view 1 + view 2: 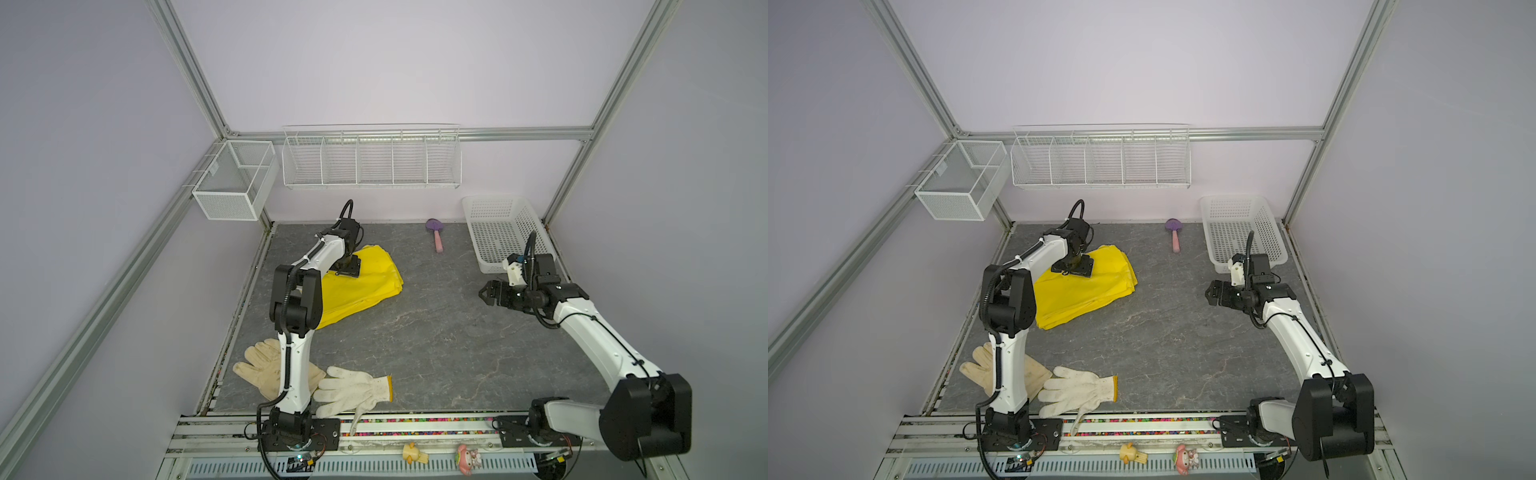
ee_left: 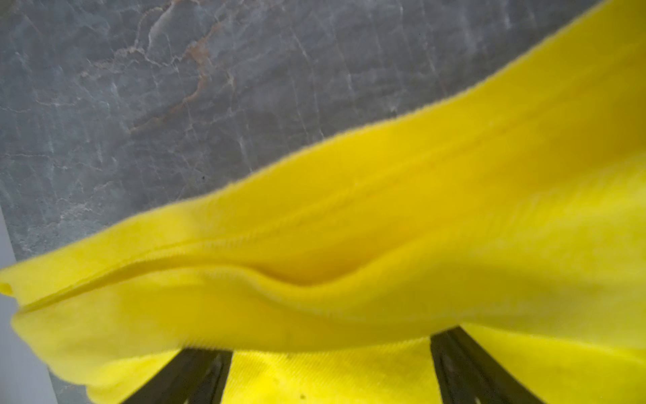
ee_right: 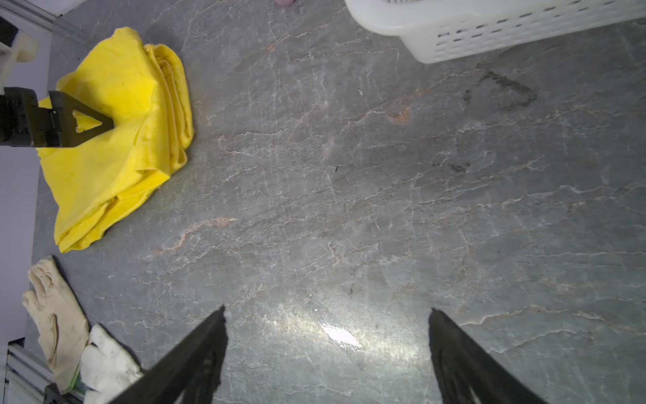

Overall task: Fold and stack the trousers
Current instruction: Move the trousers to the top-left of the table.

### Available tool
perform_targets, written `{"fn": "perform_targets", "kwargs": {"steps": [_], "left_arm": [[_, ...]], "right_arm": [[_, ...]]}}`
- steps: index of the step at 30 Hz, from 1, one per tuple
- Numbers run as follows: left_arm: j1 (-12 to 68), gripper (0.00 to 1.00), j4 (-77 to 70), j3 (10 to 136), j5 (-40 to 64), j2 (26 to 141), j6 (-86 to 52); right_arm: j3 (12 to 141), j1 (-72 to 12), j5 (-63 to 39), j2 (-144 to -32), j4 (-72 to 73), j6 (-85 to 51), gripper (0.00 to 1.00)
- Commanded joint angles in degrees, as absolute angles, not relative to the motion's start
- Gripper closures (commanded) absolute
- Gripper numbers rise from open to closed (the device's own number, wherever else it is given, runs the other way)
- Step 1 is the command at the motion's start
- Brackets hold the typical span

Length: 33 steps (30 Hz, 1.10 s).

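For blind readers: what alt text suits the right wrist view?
Folded bright yellow cloth trousers lie on a grey marbled tabletop, the left gripper over them. The open right gripper frames bare tabletop; a cream leather-like glove, a white knitted glove and a white slotted plastic basket sit at the edges.

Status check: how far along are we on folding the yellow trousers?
Done: the trousers lie folded in a layered bundle on the table. In hand: left tool is at the bundle, jaws apart, not clamped; right tool hovers open over bare table. Left: probably tidying the loose edge and stacking.
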<state>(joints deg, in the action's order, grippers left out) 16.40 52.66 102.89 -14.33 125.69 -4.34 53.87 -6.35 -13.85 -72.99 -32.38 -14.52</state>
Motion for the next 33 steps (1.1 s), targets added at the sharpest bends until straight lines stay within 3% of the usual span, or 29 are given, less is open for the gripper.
{"fn": "perform_targets", "kwargs": {"steps": [1,10,15,24,33], "left_arm": [[16.7,0.13,54.7,99.0,-8.2,118.7,-3.1],[18.2,0.13,54.9,81.4,-7.5,102.3,-29.4],[18.9,0.12,47.3,71.0,-7.3,98.1,-35.9],[16.7,0.12,39.8,65.9,-11.9,102.5,-32.5],[12.1,0.13,42.3,74.2,-15.9,109.9,-23.3]], "right_arm": [[55.2,-5.9,-15.1,-72.8,-32.9,-13.0,0.09],[54.1,-6.0,-16.5,-72.0,-32.7,-12.1,0.10],[54.0,-5.9,-17.3,-72.0,-32.4,-12.0,0.10],[53.6,-6.0,-17.5,-71.8,-32.2,-11.9,0.10],[54.7,-6.0,-17.4,-72.6,-32.4,-11.8,0.10]]}}
